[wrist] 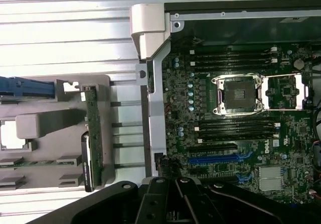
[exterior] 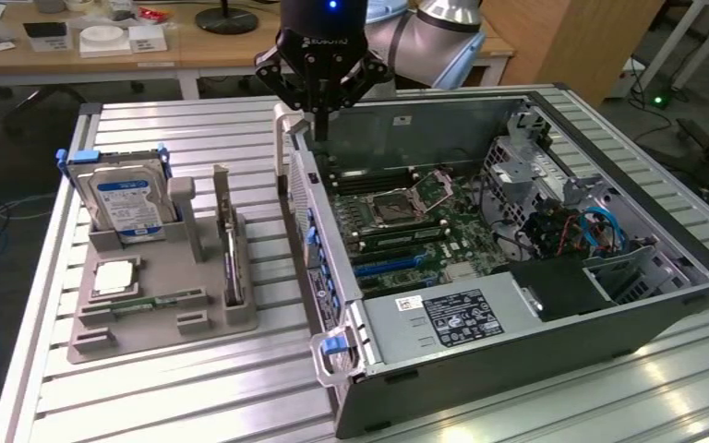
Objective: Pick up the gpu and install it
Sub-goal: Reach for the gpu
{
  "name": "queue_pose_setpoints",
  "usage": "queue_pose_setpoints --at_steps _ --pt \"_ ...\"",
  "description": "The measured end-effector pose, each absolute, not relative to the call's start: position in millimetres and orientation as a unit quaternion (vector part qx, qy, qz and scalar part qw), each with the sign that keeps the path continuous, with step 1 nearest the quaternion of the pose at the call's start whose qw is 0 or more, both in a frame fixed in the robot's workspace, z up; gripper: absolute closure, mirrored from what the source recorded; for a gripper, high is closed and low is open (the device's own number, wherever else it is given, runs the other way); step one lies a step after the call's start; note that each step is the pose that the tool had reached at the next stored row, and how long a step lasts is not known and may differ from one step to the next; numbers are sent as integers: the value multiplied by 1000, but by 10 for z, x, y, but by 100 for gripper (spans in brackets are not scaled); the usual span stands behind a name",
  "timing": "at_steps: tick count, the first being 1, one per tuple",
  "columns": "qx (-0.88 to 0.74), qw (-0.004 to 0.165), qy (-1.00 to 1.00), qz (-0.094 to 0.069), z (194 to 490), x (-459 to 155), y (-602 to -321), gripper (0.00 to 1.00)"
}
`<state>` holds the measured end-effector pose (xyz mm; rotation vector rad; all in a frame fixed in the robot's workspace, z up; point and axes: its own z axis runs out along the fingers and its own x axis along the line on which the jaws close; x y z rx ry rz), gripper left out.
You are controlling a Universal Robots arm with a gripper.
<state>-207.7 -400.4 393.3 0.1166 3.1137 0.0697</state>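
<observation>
While the gpu stands in the holder, the closed, empty pincer hangs over the case.

**Setting:** robotics lab, computer-assembly station.

**Evidence, exterior view:**
- Slatted aluminium table, used as the work surface.
- Open PC case lying on the table, with the motherboard exposed.
- Grey fixture at nine o'clock from the case. It holds loose computer parts upright in slots, among them a hard drive.
- Robot arm at twelve o'clock, above the case.
- Wooden desk at eleven o'clock beyond the table, carrying small boxes.
- Wooden cabinet at one o'clock.
</observation>
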Motion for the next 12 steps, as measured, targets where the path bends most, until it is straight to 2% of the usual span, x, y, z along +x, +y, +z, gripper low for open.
queue_pose_setpoints --at_steps 12 --pt "37 12 999 22 3933 -2210 -4011 89"
